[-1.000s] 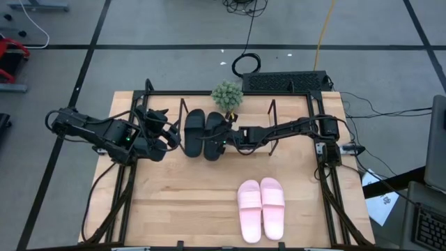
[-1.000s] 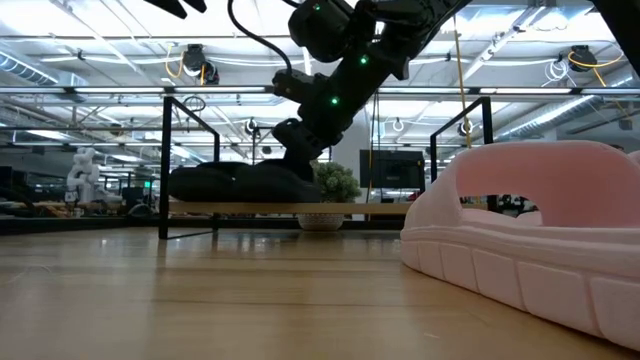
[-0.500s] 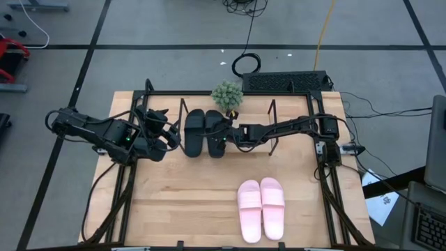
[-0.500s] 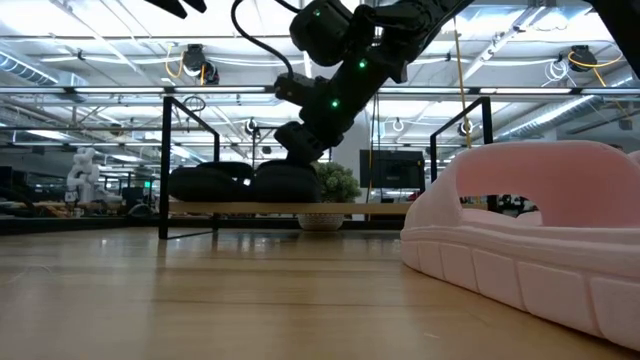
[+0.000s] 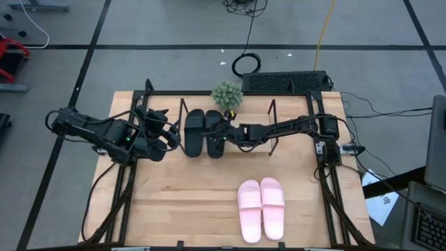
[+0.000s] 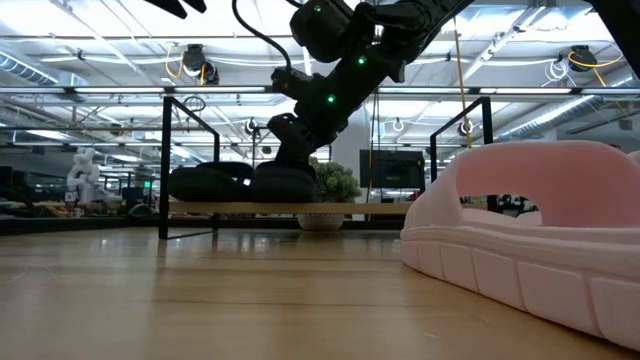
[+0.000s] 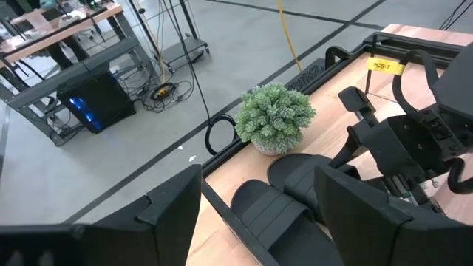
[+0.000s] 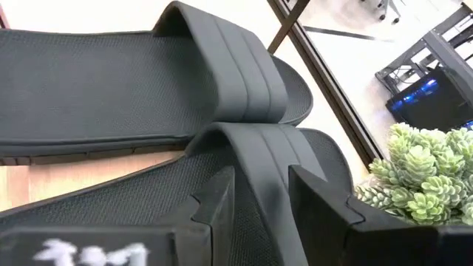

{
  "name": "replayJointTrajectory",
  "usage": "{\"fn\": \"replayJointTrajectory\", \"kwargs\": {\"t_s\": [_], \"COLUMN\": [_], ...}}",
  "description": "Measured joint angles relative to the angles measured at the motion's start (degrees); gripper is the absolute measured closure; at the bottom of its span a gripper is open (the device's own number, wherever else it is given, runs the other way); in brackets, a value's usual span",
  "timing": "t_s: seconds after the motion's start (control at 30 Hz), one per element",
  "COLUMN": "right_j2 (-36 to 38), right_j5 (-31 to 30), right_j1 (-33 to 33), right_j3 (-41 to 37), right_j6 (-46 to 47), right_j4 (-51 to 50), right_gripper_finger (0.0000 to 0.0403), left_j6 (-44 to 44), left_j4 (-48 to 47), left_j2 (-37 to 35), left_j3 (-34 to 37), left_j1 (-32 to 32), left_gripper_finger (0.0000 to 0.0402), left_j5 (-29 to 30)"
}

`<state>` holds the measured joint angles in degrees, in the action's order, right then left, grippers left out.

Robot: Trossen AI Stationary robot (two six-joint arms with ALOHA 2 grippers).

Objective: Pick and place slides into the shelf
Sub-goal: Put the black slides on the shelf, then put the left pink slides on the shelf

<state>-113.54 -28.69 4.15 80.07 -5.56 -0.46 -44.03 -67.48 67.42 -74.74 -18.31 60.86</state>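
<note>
Two black slides (image 5: 194, 132) (image 5: 214, 134) lie side by side, soles down, on the board of the shelf (image 6: 380, 208), which has thin wire ends (image 5: 272, 116). My right gripper (image 5: 227, 135) is open just above the right-hand black slide (image 8: 148, 192). Its fingers stand on either side of that slide's strap (image 8: 260, 151). My left gripper (image 5: 169, 137) is open and empty, left of the shelf. The pink pair (image 5: 262, 208) rests soles down on the table near its front edge and looms large in the low view (image 6: 530, 235). My right gripper straddles the side of the strap (image 8: 259, 177) of the right-hand black slide, coming from the table's right and slanting down. I cannot tell whether its fingers (image 8: 218, 203) touch the strap. The slide lies flat on the shelf board.
A small potted plant (image 5: 226, 94) stands just behind the shelf, close to the black slides. A black frame (image 5: 324, 160) runs along the table's edges. Bare board shows on the shelf to the right of the black pair (image 5: 251, 143).
The right-hand black slide, skewed a second ago, has swung its near end toward the right and now lies parallel to the other on the shelf. My right gripper has since held its height above it.
</note>
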Motion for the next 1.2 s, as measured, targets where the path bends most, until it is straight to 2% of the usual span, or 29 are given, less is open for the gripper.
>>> {"fn": "replayJointTrajectory", "kwargs": {"t_s": [0.6,1.0,1.2], "right_j2": [0.00,0.02,3.12], "right_j5": [0.03,0.39,0.26], "right_j1": [0.22,-1.96,-4.48], "right_j3": [0.00,0.00,0.00], "right_j6": [-0.34,-1.36,-4.18], "right_j4": [0.49,1.98,1.89], "right_gripper_finger": [0.0282,0.0281,0.0281], "left_j6": [-0.08,-0.92,-0.83], "left_j4": [-0.01,-0.02,-0.04], "left_j2": [0.02,0.01,0.01], "left_j3": [0.00,0.00,0.00], "left_j1": [-0.01,-0.01,-0.01], "left_gripper_finger": [0.0137,0.0137,0.0137], "left_j5": [-0.90,-1.07,-1.09]}}
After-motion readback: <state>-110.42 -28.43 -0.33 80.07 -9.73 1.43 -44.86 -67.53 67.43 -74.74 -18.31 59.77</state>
